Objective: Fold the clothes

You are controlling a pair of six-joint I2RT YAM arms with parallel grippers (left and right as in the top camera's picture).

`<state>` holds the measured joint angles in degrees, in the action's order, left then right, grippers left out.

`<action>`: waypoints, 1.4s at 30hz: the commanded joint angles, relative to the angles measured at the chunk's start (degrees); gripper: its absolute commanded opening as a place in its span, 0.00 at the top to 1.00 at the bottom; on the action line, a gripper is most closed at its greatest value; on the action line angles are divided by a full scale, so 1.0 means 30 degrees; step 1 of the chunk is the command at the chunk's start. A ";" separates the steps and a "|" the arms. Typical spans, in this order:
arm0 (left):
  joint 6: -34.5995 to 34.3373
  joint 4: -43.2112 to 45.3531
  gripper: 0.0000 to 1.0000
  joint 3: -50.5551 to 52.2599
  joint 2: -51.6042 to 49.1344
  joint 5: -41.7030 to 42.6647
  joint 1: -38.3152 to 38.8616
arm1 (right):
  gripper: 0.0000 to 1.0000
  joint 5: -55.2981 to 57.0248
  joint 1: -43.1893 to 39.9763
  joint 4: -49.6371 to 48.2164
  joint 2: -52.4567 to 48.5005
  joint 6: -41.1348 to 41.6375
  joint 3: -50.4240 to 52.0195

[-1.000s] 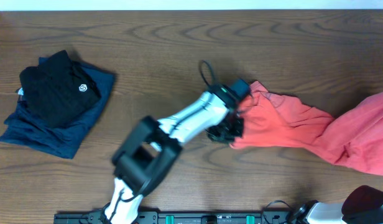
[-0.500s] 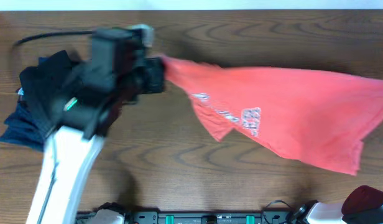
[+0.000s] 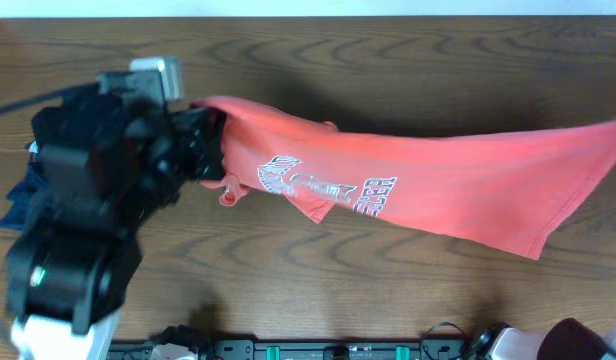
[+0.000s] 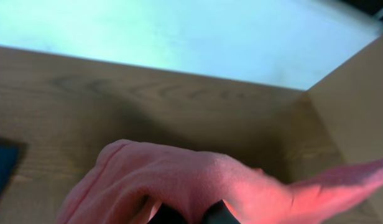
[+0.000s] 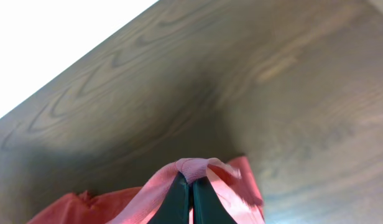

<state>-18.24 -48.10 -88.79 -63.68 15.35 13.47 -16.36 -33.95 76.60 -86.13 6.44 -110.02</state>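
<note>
The clothes point(image 3: 438, 185), a coral-red T-shirt, hang stretched above the table from far left to the right edge, with the printed lettering point(image 3: 333, 187) facing up. My left gripper point(image 3: 206, 140) is shut on the shirt's left end. In the left wrist view the fabric point(image 4: 191, 177) drapes over the closed gripper point(image 4: 188, 214). My right gripper point(image 5: 191, 186) is shut on a rolled hem of the shirt point(image 5: 193, 167), high above the tabletop. In the overhead view the right gripper is out of frame past the right edge.
The raised left arm point(image 3: 83, 230) covers most of the folded pile at the far left. Only a navy blue edge point(image 3: 13, 205) of that pile shows. The table's far edge point(image 3: 308, 14) runs along the top. The right arm's base point(image 3: 578, 340) sits at the bottom right.
The left gripper swept from the table's middle to the far left, dragging the shirt with it. The shirt went from a bunched heap at the right to a stretched span, lettering now up.
</note>
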 commanded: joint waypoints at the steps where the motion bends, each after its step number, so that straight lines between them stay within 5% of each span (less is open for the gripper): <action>1: 0.0976 0.0525 0.94 -0.0160 -0.2732 -0.0495 -0.0182 | 0.99 0.0000 0.1457 -0.0590 -0.1457 -0.0612 -0.0255; 8: 0.3876 0.6819 0.94 -0.0168 -0.9318 -0.0976 -0.0459 | 0.99 0.0073 0.3963 -0.6433 -0.5683 0.0153 -0.0255; 14: 0.0969 1.4899 0.94 -0.1858 -1.1344 -0.2776 -0.1778 | 0.99 -0.0138 0.3985 -1.3369 -0.6419 0.4029 -0.0940; 21: 0.0590 1.6844 0.94 -0.8335 -1.1351 -0.0685 -0.3461 | 0.99 0.1202 0.2907 -1.3478 -0.6360 0.5078 -0.7045; 27: 0.1064 1.0491 0.94 -1.1249 -1.1038 0.3337 -0.4364 | 0.99 0.3417 0.2404 -0.8779 -0.6360 0.3672 -0.8714; 33: 0.2900 -0.1654 0.94 -1.0958 -1.1045 0.5042 -0.4087 | 0.99 0.7563 0.2448 -0.2229 -0.6688 0.2470 -0.7788; 37: 0.4393 -0.7410 0.94 -0.9741 -1.1628 0.5042 -0.3359 | 0.99 0.9887 0.2353 0.0561 -0.6761 0.2251 -0.5085; 42: 0.5544 -1.0673 0.94 -0.5850 -1.1876 0.5034 -0.1923 | 0.99 1.0673 0.2062 0.0969 -0.6761 0.2259 0.0226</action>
<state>-5.69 -77.95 -110.83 -100.01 29.69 5.74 9.72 -26.59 79.40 -105.91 14.39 -115.44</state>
